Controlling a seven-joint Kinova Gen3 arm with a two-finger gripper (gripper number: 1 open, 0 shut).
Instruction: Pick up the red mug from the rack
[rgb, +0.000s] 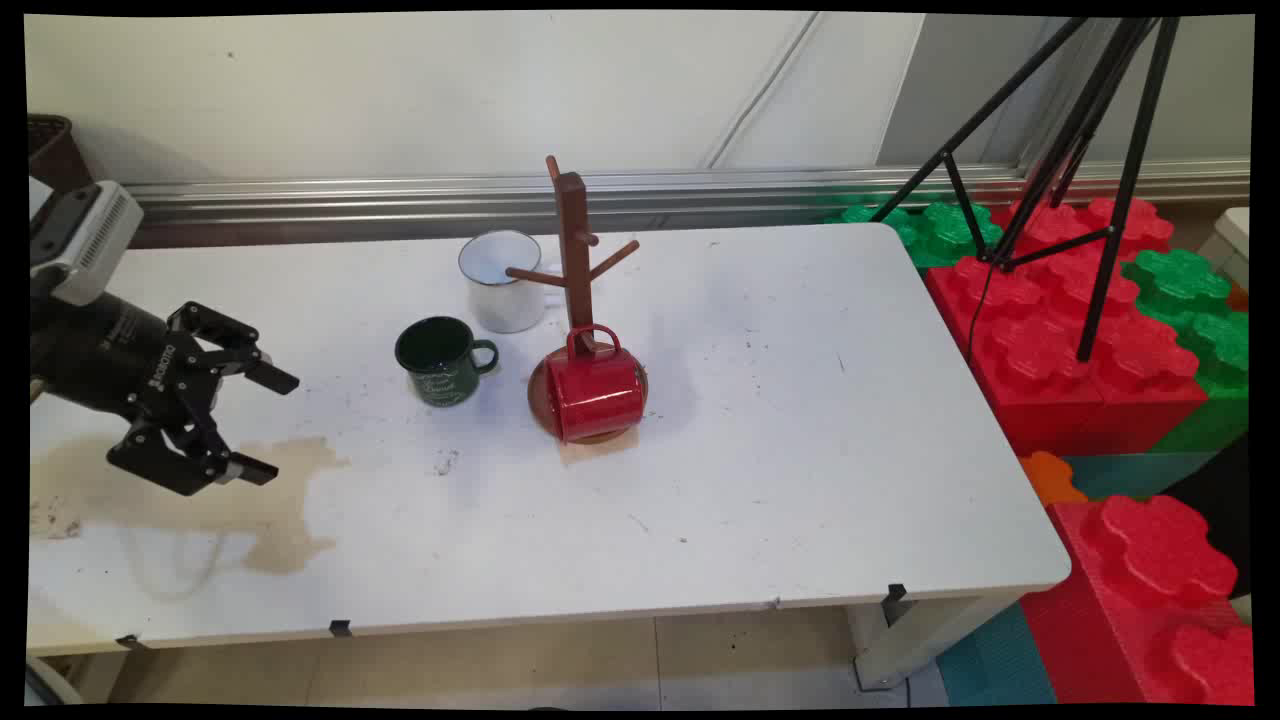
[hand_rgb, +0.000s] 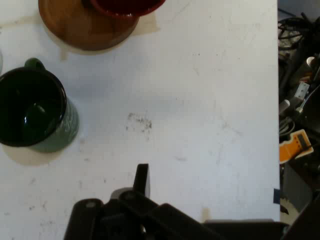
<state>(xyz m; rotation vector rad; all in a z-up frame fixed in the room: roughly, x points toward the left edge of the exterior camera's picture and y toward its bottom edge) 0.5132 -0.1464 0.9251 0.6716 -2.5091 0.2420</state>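
The white bench (rgb: 800, 450) takes most of the main view, and a pale brown stain (rgb: 270, 500) lies on its left part. To the right of the bench stand big red and green toy blocks (rgb: 1090, 340), and the black legs of a tripod (rgb: 1080, 150) rest on them.

Near the middle of the bench stands a brown wooden mug tree (rgb: 574, 250) with pegs on a round base. A red mug (rgb: 596, 392) lies on its side on this base, its handle up against the post. Behind and left of the post stands a white mug (rgb: 502, 280), upright. Left of the red mug stands a dark green mug (rgb: 442, 360), also upright, with its handle toward the tree.

The hand (rgb: 262, 420) is at the left of the bench, above the stain, and points to the right. Its two fingers are wide apart and nothing is between them. The green mug is the nearest thing to it, but well apart; only bare bench surface lies between the two. In the hand view the green mug (hand_rgb: 35, 112) is at the left, the base of the tree (hand_rgb: 85, 25) at the top, and the red mug's rim (hand_rgb: 125, 7) is just visible over it.
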